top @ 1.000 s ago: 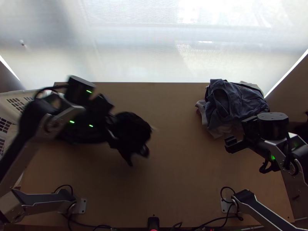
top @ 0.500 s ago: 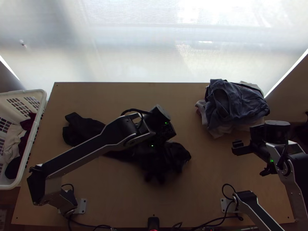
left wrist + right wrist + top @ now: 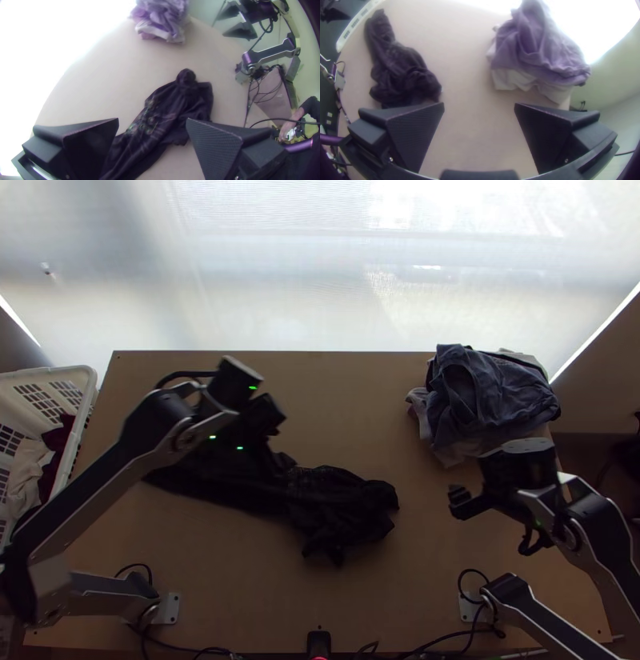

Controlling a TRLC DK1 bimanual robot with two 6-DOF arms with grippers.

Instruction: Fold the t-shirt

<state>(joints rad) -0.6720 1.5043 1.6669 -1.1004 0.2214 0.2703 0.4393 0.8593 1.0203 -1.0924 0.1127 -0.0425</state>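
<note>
Left gripper [image 3: 282,466] shifted left over one black shirt [image 3: 340,504]; right gripper [image 3: 458,500] near one clothes pile [image 3: 488,396]; both wide.

Dark t-shirt [image 3: 344,504], part-patterned, loosely bunched lengthwise on wooden table [image 3: 400,604].

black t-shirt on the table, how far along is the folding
Barely started, it seems. Done: the black t-shirt lies on the table, though in a long, rumpled strip with no neat fold. In hand: nothing; the left gripper is over the shirt and the right gripper off it, both with fingers apart. Left: probably spreading it flat, then all the folding.
</note>
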